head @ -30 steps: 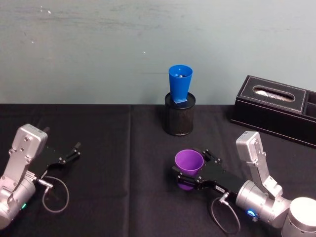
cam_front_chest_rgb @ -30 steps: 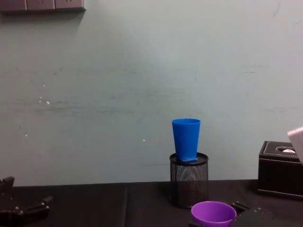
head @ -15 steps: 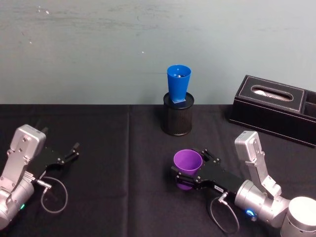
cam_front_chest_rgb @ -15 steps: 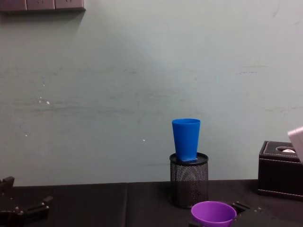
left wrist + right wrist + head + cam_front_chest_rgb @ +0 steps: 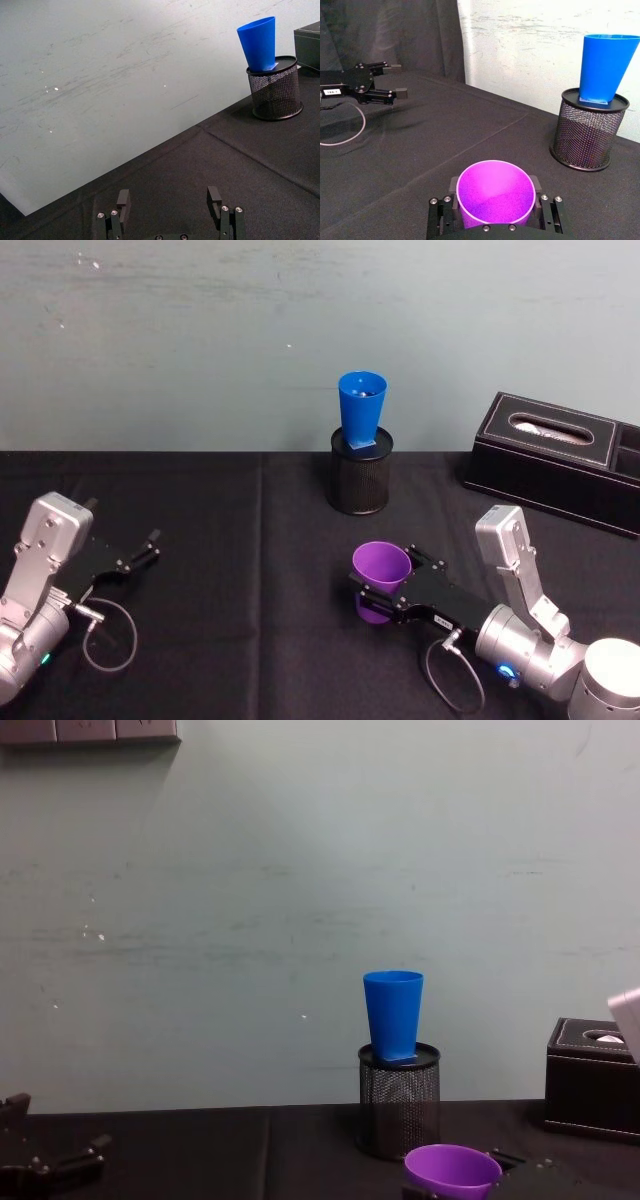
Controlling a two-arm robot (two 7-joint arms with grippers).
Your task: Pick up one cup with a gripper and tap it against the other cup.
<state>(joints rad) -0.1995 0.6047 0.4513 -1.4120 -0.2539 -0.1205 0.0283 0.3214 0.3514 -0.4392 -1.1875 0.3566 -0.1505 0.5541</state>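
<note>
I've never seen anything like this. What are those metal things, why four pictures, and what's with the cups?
It is a robot with two silver arms, each ending in a black claw. One picture looks down from its head, one across from its chest, one from each wrist. The black-clothed table carries a black mesh holder with a blue cup standing on top, and a dark tissue box. The right claw is closed around an upright purple cup. The left claw is open and holds nothing.
</note>
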